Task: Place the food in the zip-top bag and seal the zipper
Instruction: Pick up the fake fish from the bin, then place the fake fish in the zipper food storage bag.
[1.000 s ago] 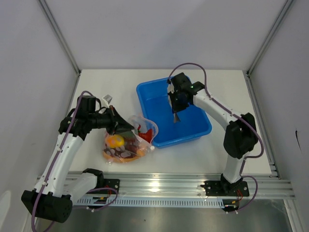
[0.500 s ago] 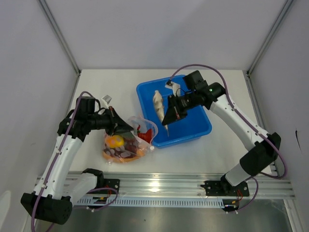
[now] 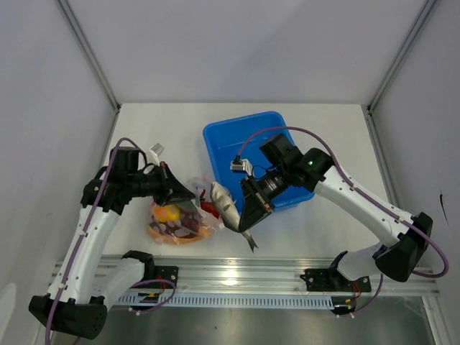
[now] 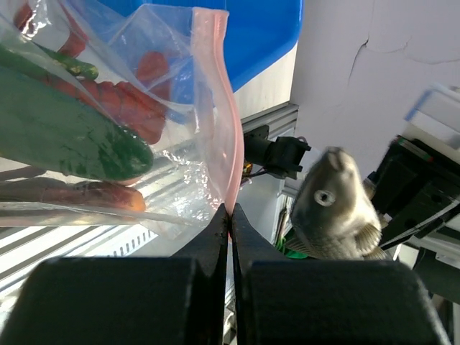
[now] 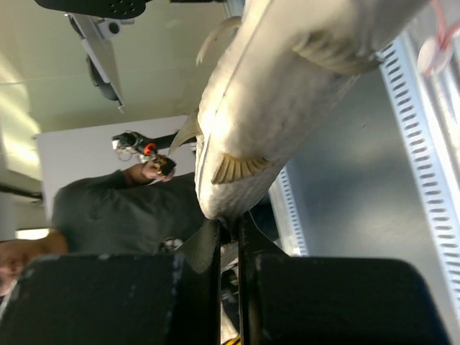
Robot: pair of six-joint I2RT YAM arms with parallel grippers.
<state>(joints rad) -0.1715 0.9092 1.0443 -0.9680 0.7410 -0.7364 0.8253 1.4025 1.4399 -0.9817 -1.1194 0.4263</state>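
The clear zip-top bag (image 3: 180,219) lies at the left front of the table with yellow pepper, red chilies and green cucumber (image 4: 65,136) inside. My left gripper (image 3: 178,192) is shut on the bag's pink-red zipper strip (image 4: 224,144) and holds the mouth up. My right gripper (image 3: 244,219) is shut on the tail of the grey fish (image 3: 225,207), holding it in the air head-first toward the bag's mouth. The fish's head (image 4: 334,208) shows just right of the strip in the left wrist view; its body (image 5: 287,93) fills the right wrist view.
The blue tub (image 3: 223,136) stands behind the right arm at table centre. A small white wrist camera is mounted on the left gripper. The metal rail (image 3: 237,277) runs along the table's near edge.
My right gripper has lifted the fish out of the blue tub and carried it left and forward to the bag's mouth. The left gripper has kept its hold on the bag.
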